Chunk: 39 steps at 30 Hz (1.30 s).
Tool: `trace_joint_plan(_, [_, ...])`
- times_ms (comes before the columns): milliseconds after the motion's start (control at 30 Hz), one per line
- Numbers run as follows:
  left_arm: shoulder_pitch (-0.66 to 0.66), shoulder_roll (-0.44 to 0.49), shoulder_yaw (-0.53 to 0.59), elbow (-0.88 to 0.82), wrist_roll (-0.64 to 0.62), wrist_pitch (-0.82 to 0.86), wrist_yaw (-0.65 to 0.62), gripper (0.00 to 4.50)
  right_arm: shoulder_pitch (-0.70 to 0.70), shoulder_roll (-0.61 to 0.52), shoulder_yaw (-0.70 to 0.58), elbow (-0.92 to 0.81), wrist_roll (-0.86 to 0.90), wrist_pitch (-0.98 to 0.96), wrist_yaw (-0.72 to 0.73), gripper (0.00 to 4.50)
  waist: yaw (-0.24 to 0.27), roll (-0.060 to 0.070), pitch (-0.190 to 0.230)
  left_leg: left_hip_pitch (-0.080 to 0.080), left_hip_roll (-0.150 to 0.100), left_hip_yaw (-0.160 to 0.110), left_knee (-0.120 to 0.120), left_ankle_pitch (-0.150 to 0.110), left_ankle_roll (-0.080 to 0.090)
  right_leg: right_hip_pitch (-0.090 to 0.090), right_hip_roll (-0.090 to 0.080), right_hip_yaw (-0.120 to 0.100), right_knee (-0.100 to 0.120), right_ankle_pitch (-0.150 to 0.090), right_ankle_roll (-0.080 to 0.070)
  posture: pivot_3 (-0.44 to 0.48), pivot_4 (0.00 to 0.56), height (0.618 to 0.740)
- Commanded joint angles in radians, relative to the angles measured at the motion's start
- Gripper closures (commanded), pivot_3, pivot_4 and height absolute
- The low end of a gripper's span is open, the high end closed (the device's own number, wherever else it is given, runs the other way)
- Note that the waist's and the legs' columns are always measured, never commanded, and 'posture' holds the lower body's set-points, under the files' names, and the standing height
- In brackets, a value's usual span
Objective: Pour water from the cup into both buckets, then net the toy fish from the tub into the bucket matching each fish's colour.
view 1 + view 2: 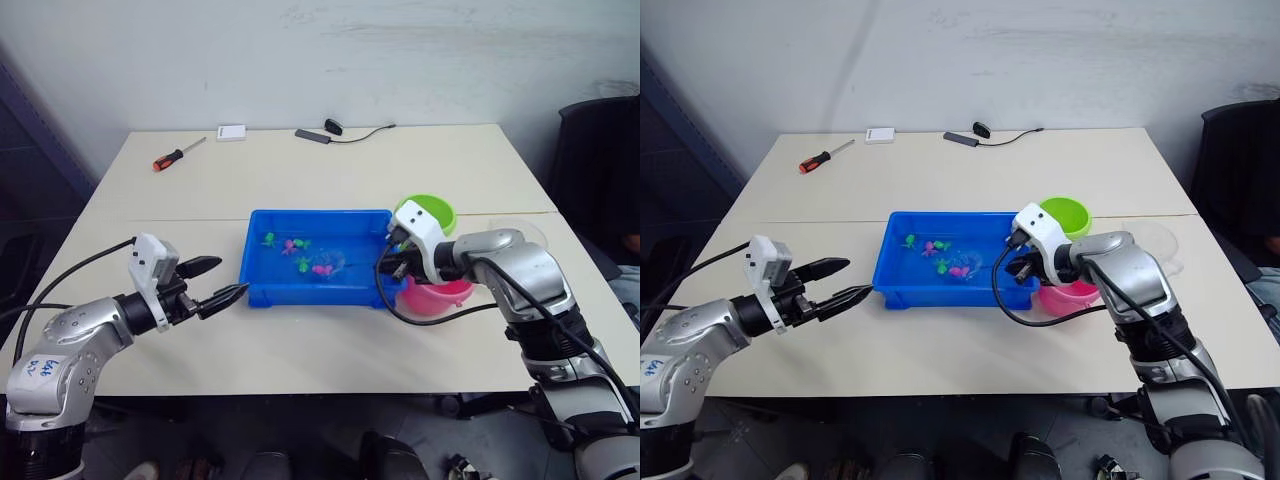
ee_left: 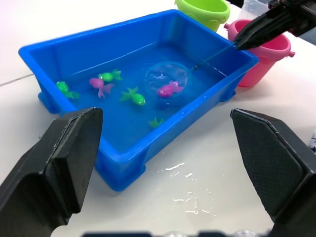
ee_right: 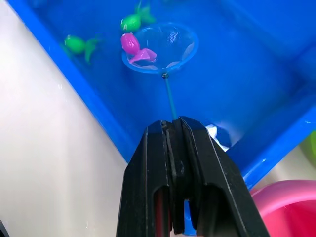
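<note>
right claw (image 3: 173, 129) grips net (image 3: 160, 48) under pink fish (image 3: 134, 48).

Count of items in view:

- Shallow rectangular bright blue plastic tubs (image 2: 123, 163): one.
- Small round plastic buckets: two, one lime green (image 2: 203, 11) and one pink (image 2: 261, 57).
- Tiny green plastic fish (image 2: 134, 97): four.
- Tiny pink plastic fish (image 2: 170, 89): two.
- Round light-blue hoop nets (image 3: 160, 48): one.

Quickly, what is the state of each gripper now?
Left gripper: open, holding nothing.
Right gripper: closed on the net handle, hoop in the tub.
</note>
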<state>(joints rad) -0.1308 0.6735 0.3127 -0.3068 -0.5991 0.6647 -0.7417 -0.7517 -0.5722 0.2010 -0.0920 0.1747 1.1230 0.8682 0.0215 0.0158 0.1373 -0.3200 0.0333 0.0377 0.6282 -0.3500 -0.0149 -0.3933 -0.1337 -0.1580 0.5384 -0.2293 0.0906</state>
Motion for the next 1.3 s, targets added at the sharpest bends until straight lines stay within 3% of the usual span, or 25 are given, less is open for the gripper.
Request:
trace_joint_plan(33, [-0.045,0.011,-0.011,0.025,0.000,-0.040,-0.029,0.02,0.001,-0.003,-0.076,-0.062,0.049,0.026,-0.030,4.50,0.000,0.000,0.000,0.000,0.000,0.000,0.000,0.000,0.000,0.000,0.000,0.000,0.000,0.000,0.000,0.000,0.150,0.740])
trace_joint_plan(333, [-0.197,0.001,-0.103,0.189,0.050,-0.148,-0.119,0.02,0.090,-0.004,-0.240,-0.194,0.143,0.086,-0.124,4.50,0.000,0.000,0.000,0.000,0.000,0.000,0.000,0.000,0.000,0.000,0.000,0.000,0.000,0.000,0.001,0.000,0.150,0.740])
trace_joint_plan(567, [-0.349,-0.033,-0.193,0.338,0.078,-0.222,-0.227,0.02,0.156,-0.016,-0.453,-0.350,0.241,0.168,-0.199,4.50,0.003,0.000,0.000,-0.001,-0.001,0.000,0.000,0.000,0.000,0.000,0.000,0.000,-0.001,0.001,0.002,0.000,0.150,0.740])
trace_joint_plan(800, [-0.482,-0.070,-0.249,0.492,0.114,-0.284,-0.315,0.02,0.286,-0.138,-0.679,-0.518,0.297,0.239,-0.225,4.50,0.004,0.000,0.000,-0.003,-0.001,-0.001,-0.001,0.000,0.001,0.000,0.000,0.000,-0.003,0.001,0.002,0.000,0.150,0.740])
trace_joint_plan(967, [-0.540,-0.100,-0.279,0.583,0.142,-0.327,-0.367,0.02,0.453,-0.198,-0.834,-0.643,0.320,0.265,-0.217,4.50,0.003,0.000,0.000,-0.007,-0.001,0.000,-0.001,0.000,0.002,0.001,0.000,0.000,-0.010,0.001,0.003,0.000,0.150,0.740])
trace_joint_plan(1133, [-0.598,-0.130,-0.296,0.670,0.169,-0.371,-0.401,0.02,0.621,-0.238,-0.886,-0.719,0.306,0.207,-0.222,4.50,0.003,-0.001,0.000,-0.008,-0.001,0.000,-0.001,0.000,0.003,0.001,0.001,0.000,-0.013,0.001,0.003,0.000,0.150,0.740])
trace_joint_plan(1300, [-0.638,-0.159,-0.305,0.735,0.191,-0.406,-0.428,0.02,0.773,-0.275,-0.828,-0.781,0.235,0.058,-0.253,4.50,0.004,-0.001,0.000,-0.010,-0.001,0.000,-0.001,0.000,0.003,0.001,0.001,0.000,-0.015,0.002,0.004,0.000,0.150,0.740])
